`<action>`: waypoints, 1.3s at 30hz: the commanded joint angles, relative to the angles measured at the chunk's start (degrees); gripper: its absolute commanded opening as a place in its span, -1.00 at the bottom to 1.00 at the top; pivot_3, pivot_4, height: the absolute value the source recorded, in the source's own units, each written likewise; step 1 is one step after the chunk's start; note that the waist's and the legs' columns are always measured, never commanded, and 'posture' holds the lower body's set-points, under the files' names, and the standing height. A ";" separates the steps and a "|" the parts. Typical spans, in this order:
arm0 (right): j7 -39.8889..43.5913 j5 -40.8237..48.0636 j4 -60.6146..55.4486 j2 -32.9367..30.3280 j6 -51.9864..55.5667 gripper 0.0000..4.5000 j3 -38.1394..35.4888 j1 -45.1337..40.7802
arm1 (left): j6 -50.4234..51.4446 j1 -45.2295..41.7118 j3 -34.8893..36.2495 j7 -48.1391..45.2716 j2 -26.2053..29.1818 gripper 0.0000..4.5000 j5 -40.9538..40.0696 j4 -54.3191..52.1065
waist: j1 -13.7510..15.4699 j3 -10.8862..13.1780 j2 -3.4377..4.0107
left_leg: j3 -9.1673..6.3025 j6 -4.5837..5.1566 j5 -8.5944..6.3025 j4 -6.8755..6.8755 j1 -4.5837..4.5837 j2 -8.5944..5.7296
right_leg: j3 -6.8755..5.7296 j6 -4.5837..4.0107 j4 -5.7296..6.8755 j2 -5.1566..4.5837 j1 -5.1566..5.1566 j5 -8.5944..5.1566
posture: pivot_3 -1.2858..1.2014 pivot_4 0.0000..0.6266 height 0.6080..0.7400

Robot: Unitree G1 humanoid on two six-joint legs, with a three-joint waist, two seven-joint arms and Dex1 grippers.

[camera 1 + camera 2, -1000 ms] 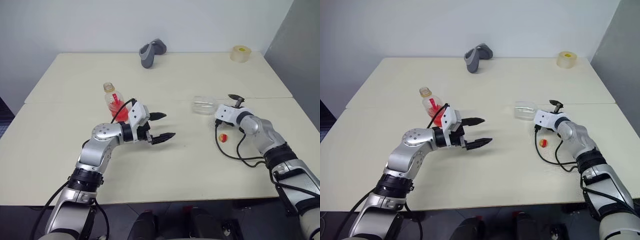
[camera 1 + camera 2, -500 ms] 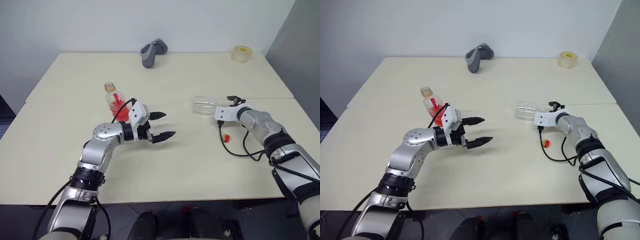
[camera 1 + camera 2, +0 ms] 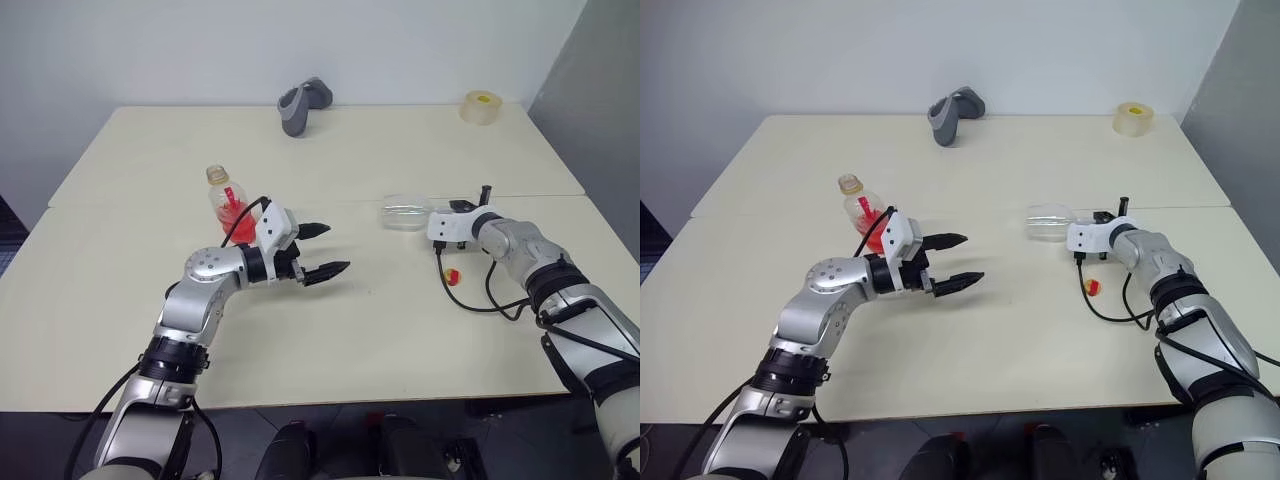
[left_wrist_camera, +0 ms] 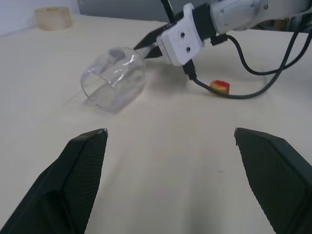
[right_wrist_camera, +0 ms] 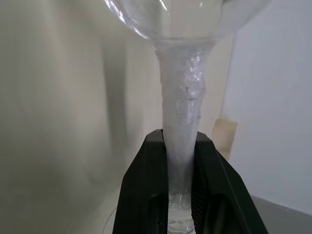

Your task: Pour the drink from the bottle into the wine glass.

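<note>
Clear wine glass (image 3: 405,213) on its side on the cream table (image 3: 400,330), bowl toward the middle, stem (image 5: 181,126) pinched between the black fingers (image 5: 146,185) of the right gripper (image 5: 178,192), pressed together on it. Small red-and-yellow piece (image 3: 451,276) on the table just beside the right arm's black cable. Plastic bottle (image 3: 228,206) upright well apart to the left, red drink (image 3: 240,226) in its lower part, yellowish cap on top. Left gripper (image 3: 325,250) just beside the bottle, pointing toward the glass, fingers (image 4: 80,175) spread wide, holding nothing. Grey object (image 3: 303,105) and roll of tape (image 3: 481,106) near the far edge.
</note>
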 commanded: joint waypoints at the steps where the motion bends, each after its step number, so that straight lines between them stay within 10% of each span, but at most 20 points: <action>1: 4.69 14.56 -7.26 6.80 -4.01 -0.89 -9.13 0.12 | 2.63 4.25 7.35 3.75 1.66 1.00 -3.83 -7.56 | -1.27 0.01 0.01 | 0.02 0.00 0.00 -0.05 -0.01 0.05 | -0.02 -0.02 0.04 0.01 -0.05 -0.01 | 0.03 -0.52 1.00; 9: 14.11 40.77 -16.38 26.36 8.39 -0.89 -24.40 6.70 | 12.12 28.64 18.69 17.20 1.11 1.00 -7.32 -28.64 | -0.35 0.01 0.07 | 0.01 0.01 -0.02 -0.07 -0.06 0.03 | -0.09 -0.03 -0.06 -0.12 0.03 -0.01 | 0.03 -0.52 1.00; 27: 8.17 41.48 -8.09 36.86 4.43 -0.89 -26.90 8.67 | 16.67 33.75 19.07 26.34 -0.85 1.00 -10.54 -38.89 | 1.64 0.02 0.09 | -0.09 0.06 -0.05 -0.07 0.12 -0.01 | -0.19 -0.05 -0.02 -0.05 0.15 0.05 | 0.03 -0.52 1.00; 39: 6.63 34.22 -25.02 30.25 22.50 -0.89 -20.41 19.54 | 15.85 29.72 16.92 25.34 -0.15 1.00 -10.00 -35.34 | 2.05 -0.14 0.12 | -0.11 0.06 -0.05 -0.04 0.14 -0.03 | -0.21 -0.05 -0.05 -0.07 0.24 0.04 | 0.03 -0.52 1.00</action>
